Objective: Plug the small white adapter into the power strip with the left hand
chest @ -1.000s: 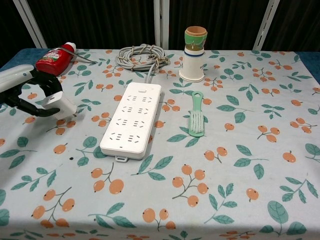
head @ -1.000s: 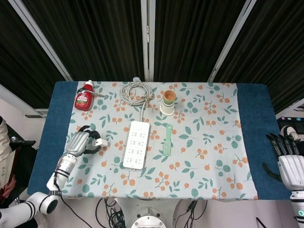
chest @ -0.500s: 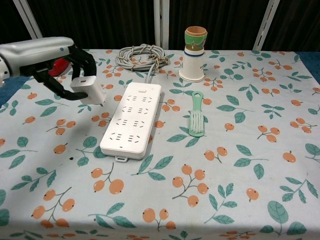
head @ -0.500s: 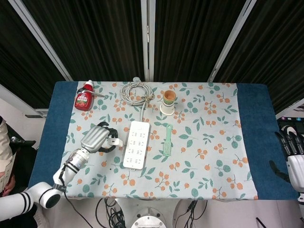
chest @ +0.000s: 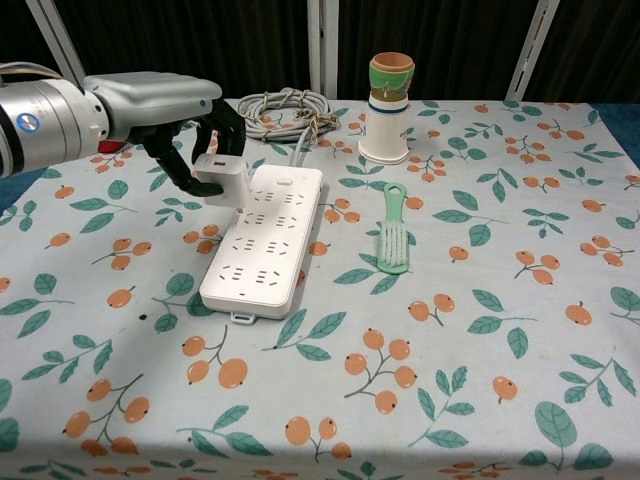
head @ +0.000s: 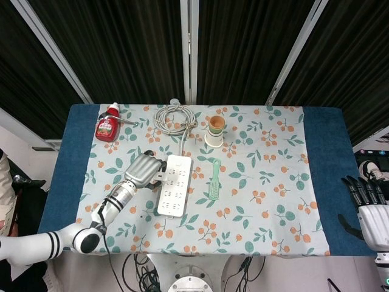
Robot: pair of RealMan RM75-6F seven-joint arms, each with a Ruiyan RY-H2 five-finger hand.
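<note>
My left hand holds the small white adapter in the air, just above the left edge of the white power strip near its far end. In the head view the left hand covers most of the adapter beside the power strip. The strip lies lengthwise on the floral cloth, with its grey cable coiled behind it. At the table's right edge, away from everything, my right hand is open with its fingers pointing toward the far side.
A green brush lies right of the strip. A white and green cup stack stands behind it. A red sauce bottle lies at the back left. Blue table cover shows on both sides of the cloth.
My left hand has carried the adapter up off the cloth and rightward, from the left side of the table to the strip's left edge. The right hand has shifted slightly.
</note>
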